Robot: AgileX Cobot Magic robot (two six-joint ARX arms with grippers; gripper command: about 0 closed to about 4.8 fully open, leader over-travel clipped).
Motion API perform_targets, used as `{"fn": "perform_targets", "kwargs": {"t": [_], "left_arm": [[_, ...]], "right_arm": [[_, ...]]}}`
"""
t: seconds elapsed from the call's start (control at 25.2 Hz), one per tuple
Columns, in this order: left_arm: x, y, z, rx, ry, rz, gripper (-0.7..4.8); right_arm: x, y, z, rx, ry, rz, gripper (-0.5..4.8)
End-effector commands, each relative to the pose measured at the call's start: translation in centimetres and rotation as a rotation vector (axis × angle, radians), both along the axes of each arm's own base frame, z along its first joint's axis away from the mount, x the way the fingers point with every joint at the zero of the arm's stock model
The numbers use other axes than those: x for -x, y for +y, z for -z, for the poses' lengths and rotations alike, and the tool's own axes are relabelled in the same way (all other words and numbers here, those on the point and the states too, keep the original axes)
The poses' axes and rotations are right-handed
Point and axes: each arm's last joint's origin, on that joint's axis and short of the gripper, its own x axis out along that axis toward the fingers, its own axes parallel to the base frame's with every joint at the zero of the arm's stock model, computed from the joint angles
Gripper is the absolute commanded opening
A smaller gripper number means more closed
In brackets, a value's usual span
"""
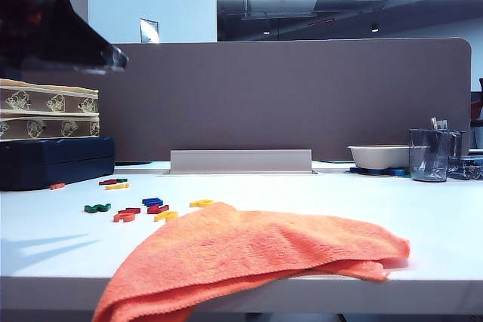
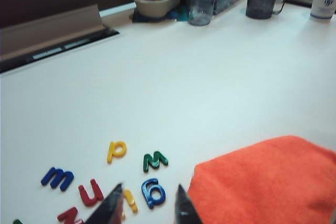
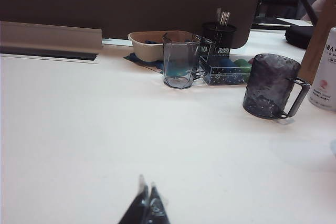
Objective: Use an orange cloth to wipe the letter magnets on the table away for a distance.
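Note:
The orange cloth [image 1: 249, 258] lies rumpled at the front of the white table [image 1: 317, 190], one corner hanging over the front edge. The letter magnets [image 1: 143, 209] are scattered just left of it. My left arm [image 1: 53, 24] shows only as a dark blur at the upper left. In the left wrist view my left gripper [image 2: 148, 192] hangs open over the letter magnets [image 2: 116, 150], nothing between its fingers, and the orange cloth [image 2: 262, 182] sits close beside one fingertip. My right gripper [image 3: 147, 184] is shut over bare table [image 3: 79, 129], far from both.
Patterned boxes [image 1: 49, 115] on a dark blue case [image 1: 56, 160] stand at the back left. At the back right are a white bowl [image 1: 377, 156], a clear glass [image 1: 430, 154] and a smoky mug [image 3: 270, 93]. A brown-grey partition [image 1: 302, 96] closes off the rear.

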Motion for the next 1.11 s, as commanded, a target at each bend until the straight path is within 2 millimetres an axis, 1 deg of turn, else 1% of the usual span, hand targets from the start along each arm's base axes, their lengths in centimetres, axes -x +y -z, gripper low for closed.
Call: {"fn": "perform_targets", "kwargs": {"t": [0.04, 0.08, 0.12, 0.36, 0.56, 0.67, 0.87, 0.95, 0.99, 1.03, 1.11], "left_arm": [[-0.6, -0.6, 0.6, -0.006, 0.016, 0.021, 1.82], [-0.7, -0.8, 0.8, -0.009, 0.023, 0.025, 2.25], [-0.9, -0.9, 1.0, -0.010, 0.028, 0.028, 2.43], [-1.7, -1.7, 2.1, 0.015, 0.084, 0.077, 2.47], [-2.0, -2.3, 3.2, -0.004, 0.129, 0.094, 2.47], [-1.8, -3.6, 3.7, -0.030, 0.146, 0.166, 2.47], [-1.4, -6.1, 3.6, -0.123, 0.071, 0.271, 2.47], [-1.6, -8.1, 3.7, -0.188, 0.036, 0.307, 2.47], [-1.9, -8.6, 3.9, -0.197, 0.041, 0.310, 2.48], [-2.3, -9.2, 4.3, -0.213, 0.064, 0.317, 2.65], [-2.9, -9.9, 5.0, -0.237, 0.101, 0.323, 3.32]], "right_arm": [[0.0, 0.0, 0.1, -0.001, -0.013, 0.003, -0.05], [0.0, 0.0, 0.1, -0.001, -0.013, 0.003, -0.05], [0.0, 0.0, 0.1, -0.001, -0.013, 0.003, -0.05], [0.0, 0.0, 0.1, -0.001, -0.013, 0.003, -0.05], [0.0, 0.0, 0.1, -0.001, -0.013, 0.003, -0.05], [0.0, 0.0, 0.1, -0.001, -0.013, 0.003, -0.05], [0.0, 0.0, 0.1, 0.000, -0.013, 0.003, -0.05], [0.0, 0.0, 0.1, -0.001, -0.013, 0.003, -0.05], [0.0, 0.0, 0.1, -0.001, -0.013, 0.003, -0.05], [0.0, 0.0, 0.1, -0.001, -0.013, 0.003, -0.05], [0.0, 0.0, 0.1, -0.001, -0.013, 0.003, -0.05]]}}
